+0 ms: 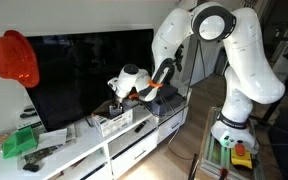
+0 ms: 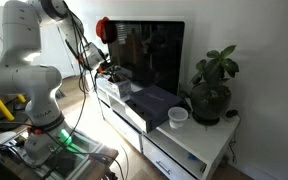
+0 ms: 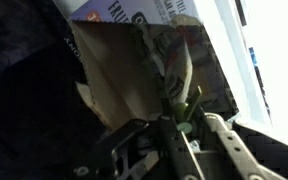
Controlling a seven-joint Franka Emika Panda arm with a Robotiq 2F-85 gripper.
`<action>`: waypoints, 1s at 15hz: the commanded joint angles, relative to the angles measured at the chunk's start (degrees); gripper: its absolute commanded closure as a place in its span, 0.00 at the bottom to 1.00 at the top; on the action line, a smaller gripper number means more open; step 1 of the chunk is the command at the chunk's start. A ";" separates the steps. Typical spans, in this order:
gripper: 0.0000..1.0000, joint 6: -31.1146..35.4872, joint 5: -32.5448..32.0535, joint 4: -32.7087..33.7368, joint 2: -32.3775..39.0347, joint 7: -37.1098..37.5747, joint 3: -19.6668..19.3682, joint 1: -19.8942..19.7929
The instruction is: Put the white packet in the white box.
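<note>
In an exterior view my gripper (image 1: 115,104) hangs just above the white box (image 1: 117,125), a small open printed cardboard box on the white cabinet in front of the TV. In the wrist view the gripper (image 3: 174,120) is shut on the white packet (image 3: 176,62), a thin whitish piece with green print that stands on edge between the fingers. Below it lie brown and printed cartons inside the box. In an exterior view (image 2: 106,72) the gripper is small and partly hidden by cables.
A large TV (image 1: 89,75) stands right behind the box. A red cap (image 1: 13,57) hangs at the TV's end, with green items (image 1: 19,143) on the cabinet. A dark grey box (image 2: 154,101), a white cup (image 2: 178,117) and a plant (image 2: 212,88) stand further along.
</note>
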 commanded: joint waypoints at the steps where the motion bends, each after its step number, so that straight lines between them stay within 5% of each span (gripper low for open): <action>1: 0.95 -3.98 2.45 2.39 1.60 6.78 -2.54 2.97; 11: 0.95 -5.89 10.81 2.95 3.13 18.59 -1.50 1.96; 12: 0.89 -5.02 11.13 3.01 3.26 18.91 -1.09 1.48; 13: 0.54 -4.55 11.28 3.15 3.37 19.58 -0.96 1.27; 15: 0.47 -3.72 12.05 3.11 2.98 20.00 0.12 0.29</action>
